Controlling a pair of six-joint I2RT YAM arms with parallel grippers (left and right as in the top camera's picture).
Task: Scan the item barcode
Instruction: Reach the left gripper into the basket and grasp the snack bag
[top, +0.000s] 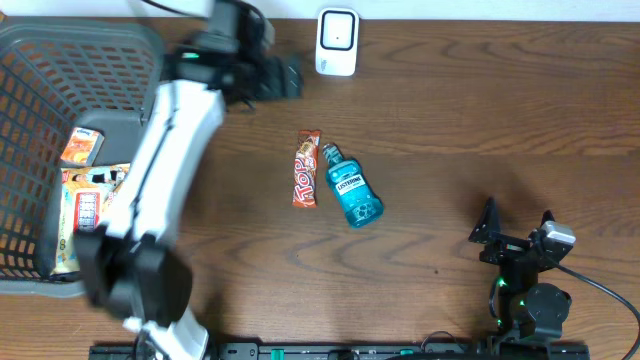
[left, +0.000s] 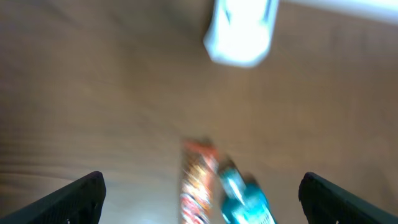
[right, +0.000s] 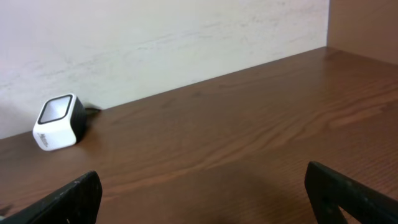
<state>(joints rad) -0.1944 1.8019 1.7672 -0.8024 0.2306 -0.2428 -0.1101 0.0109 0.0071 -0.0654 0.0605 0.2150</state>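
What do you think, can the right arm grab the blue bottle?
Probably yes. The right gripper is open, and only bare table lies between it and the blue bottle.

The dark brown wood-grain table (top: 480, 130) carries four items. A white box-shaped barcode scanner (top: 337, 42) stands near the far edge. An orange-red wrapped candy bar (top: 306, 169) and a blue plastic mouthwash bottle (top: 352, 190) lie side by side at centre. A grey plastic mesh basket (top: 30, 130) sits at the left end.

Matt wooden table (top: 480, 120) bears glossy plastic bottle (top: 352, 192).
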